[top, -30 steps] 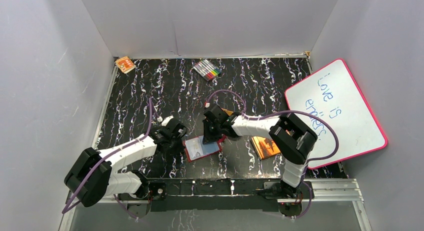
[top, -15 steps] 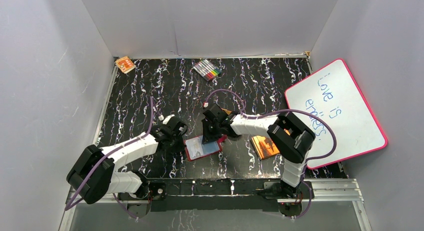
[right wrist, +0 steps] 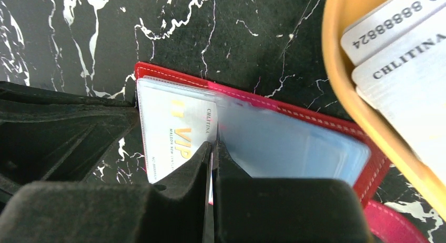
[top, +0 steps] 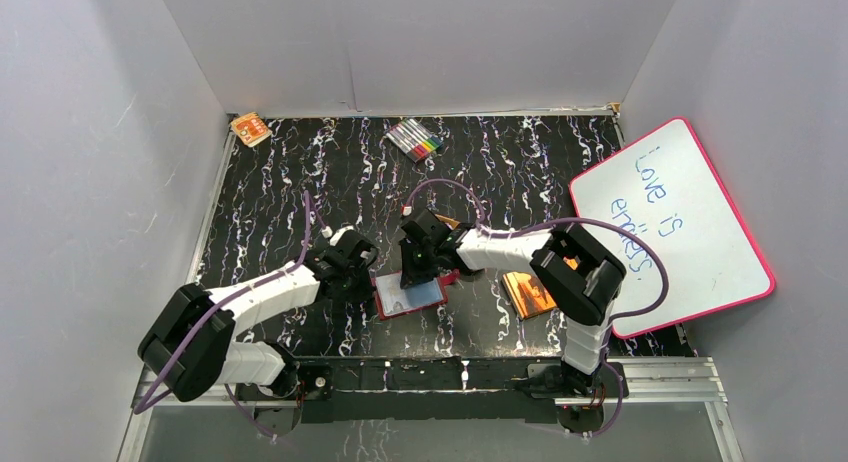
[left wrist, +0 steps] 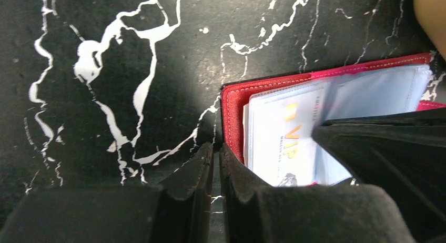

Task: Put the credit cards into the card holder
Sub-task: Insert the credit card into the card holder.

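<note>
Card holder [top: 412, 296] lies open on the table [top: 300, 182], near middle, long axis left-right, sleeves up. A card [right wrist: 171, 130] sits in its left half. Left gripper [left wrist: 215, 148], pressed together, meets its left edge. Right gripper [right wrist: 212, 147], pressed together, rests on the card.

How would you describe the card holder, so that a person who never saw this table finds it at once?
On the black marbled table, look near the front edge, in the middle, where the left hand and the right hand meet. The card holder lies open there: a red wallet with clear pale-blue sleeves, unlike the glossy orange-brown book on its right.
</note>
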{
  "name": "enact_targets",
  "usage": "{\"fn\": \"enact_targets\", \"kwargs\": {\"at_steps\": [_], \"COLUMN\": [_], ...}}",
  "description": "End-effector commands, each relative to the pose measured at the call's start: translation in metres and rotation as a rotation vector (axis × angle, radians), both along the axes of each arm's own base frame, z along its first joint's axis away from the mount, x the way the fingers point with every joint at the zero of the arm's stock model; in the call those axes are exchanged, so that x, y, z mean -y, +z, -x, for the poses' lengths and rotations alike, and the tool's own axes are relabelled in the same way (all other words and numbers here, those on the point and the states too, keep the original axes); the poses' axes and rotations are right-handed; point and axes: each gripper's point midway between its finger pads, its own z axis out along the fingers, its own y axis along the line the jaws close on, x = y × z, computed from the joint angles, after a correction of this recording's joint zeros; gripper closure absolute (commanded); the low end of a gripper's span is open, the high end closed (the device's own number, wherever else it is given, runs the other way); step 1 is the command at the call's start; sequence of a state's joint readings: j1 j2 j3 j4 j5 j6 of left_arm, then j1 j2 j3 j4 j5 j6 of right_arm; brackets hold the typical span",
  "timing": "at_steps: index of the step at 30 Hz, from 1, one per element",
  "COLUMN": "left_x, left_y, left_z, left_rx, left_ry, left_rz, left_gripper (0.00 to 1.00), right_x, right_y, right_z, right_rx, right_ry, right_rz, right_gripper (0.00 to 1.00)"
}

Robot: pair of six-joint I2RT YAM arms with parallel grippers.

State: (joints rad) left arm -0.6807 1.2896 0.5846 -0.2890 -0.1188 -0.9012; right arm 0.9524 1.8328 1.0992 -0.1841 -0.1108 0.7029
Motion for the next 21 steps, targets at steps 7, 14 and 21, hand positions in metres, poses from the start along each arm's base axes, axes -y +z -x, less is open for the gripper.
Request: {"fn": "enact_targets", "kwargs": {"at_steps": [7,14,21], "left_x": [-0.007,-0.013,-0.024], "left_y": [-0.023,-0.022,-0.005], "left_z": [0.02,0.02,0.016], "left_rx": [-0.096,-0.088,-0.038], "left_ry": [-0.02,-0.011,0.019], "left_rz": [-0.027,-0.057,-0.08], "left_gripper": [0.91,0.91,0.9], "right_x": [-0.019,-0.014,-0.019], "right_y": [0.009,0.017,0.067], "right_z": [0.006,0.003,-0.003], "right_rx": [0.002,0.031,0.101], "right_ry": [0.032,0.017,0.019], "right_rz": [-0.033,-0.023,-0.11], "right_gripper": [0.88,0.87,0.68]}}
